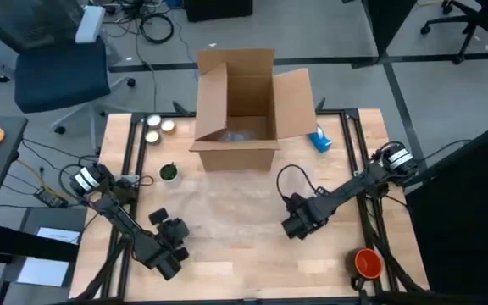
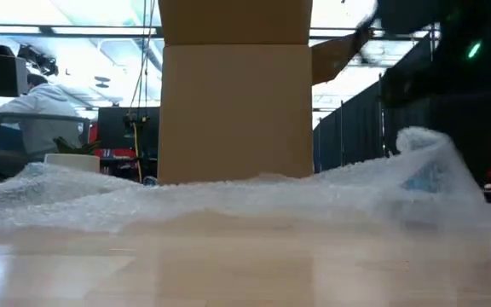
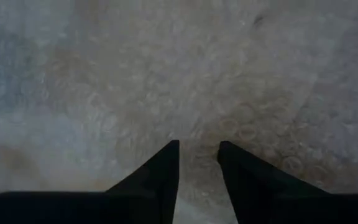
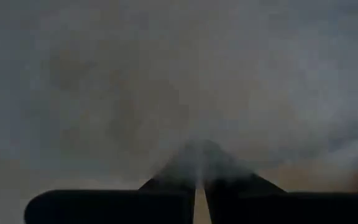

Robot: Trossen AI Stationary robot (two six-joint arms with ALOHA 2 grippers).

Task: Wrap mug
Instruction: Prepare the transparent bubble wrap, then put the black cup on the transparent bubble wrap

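A clear sheet of bubble wrap [image 1: 227, 212] lies spread on the table's middle, in front of the cardboard box. The orange mug [image 1: 368, 263] stands apart on the table near its front right corner. My right gripper [image 1: 295, 224] is at the wrap's right side, shut on it [image 4: 197, 180]. My left gripper [image 1: 172, 235] is at the wrap's left side. Its fingers [image 3: 197, 149] are open, pointing down at the wrap. I cannot tell whether they touch it. My right gripper pinches the bubble wrap near its right edge [image 4: 197, 155] between its two fingers, coming from above and slanting in from the table's right. The wrap bunches up at the fingertips. That right part [image 2: 424, 158] is raised off the table, and the rest lies flat.
An open cardboard box [image 1: 244, 110] stands at the table's far middle. A blue thing [image 1: 320, 140] lies to its right, two round lids [image 1: 159, 127] to its left, and a small green pot [image 1: 169, 172] at the left. Bare wood [image 1: 252, 271] runs along the near edge.
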